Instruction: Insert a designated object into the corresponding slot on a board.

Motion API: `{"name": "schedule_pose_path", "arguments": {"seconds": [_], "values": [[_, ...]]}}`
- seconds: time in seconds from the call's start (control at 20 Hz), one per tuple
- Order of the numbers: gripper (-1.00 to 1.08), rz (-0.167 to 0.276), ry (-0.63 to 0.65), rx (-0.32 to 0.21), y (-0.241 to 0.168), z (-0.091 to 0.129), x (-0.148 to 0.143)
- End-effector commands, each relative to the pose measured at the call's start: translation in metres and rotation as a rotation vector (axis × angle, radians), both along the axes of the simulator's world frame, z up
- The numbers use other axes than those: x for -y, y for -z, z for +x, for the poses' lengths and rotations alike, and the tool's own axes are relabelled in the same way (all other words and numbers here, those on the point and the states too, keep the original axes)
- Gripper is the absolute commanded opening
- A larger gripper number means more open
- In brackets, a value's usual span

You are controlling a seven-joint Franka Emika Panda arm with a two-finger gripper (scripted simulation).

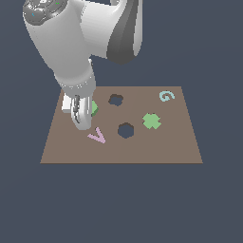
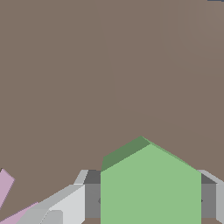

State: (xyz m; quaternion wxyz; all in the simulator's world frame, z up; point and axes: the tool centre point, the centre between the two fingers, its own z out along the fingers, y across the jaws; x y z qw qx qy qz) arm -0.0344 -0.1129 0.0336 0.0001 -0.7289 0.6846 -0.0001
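The green hexagonal block (image 1: 94, 108) sits at the board's (image 1: 161, 147) left part in the exterior view, mostly hidden behind my gripper (image 1: 80, 119). In the wrist view the block (image 2: 151, 188) fills the space between my two fingers (image 2: 92, 199), whose pads touch its two sides, so my gripper (image 2: 151, 199) is shut on it. The block is at or just above the board; I cannot tell which. The dark hexagon-shaped slot (image 1: 126, 130) lies in the board's middle, to the exterior view's right of the gripper.
A dark lobed cross-shaped hole (image 1: 116, 99) lies behind the slot. A green cross block (image 1: 151, 121), a pink V (image 1: 97, 135) and a pale blue G (image 1: 166, 96) lie on the board. The pink V (image 2: 4, 186) shows beside my finger in the wrist view.
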Motion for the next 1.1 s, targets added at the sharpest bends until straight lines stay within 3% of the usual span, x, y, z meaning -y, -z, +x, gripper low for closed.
{"name": "schedule_pose_path", "arguments": {"seconds": [0.0,0.5,1.05], "values": [[-1.00,0.000,0.002,-0.001,0.000,0.000,0.000],[-1.00,0.000,0.077,0.000,-0.001,0.003,-0.016],[-1.00,0.000,0.281,0.000,-0.003,0.017,-0.058]]}}
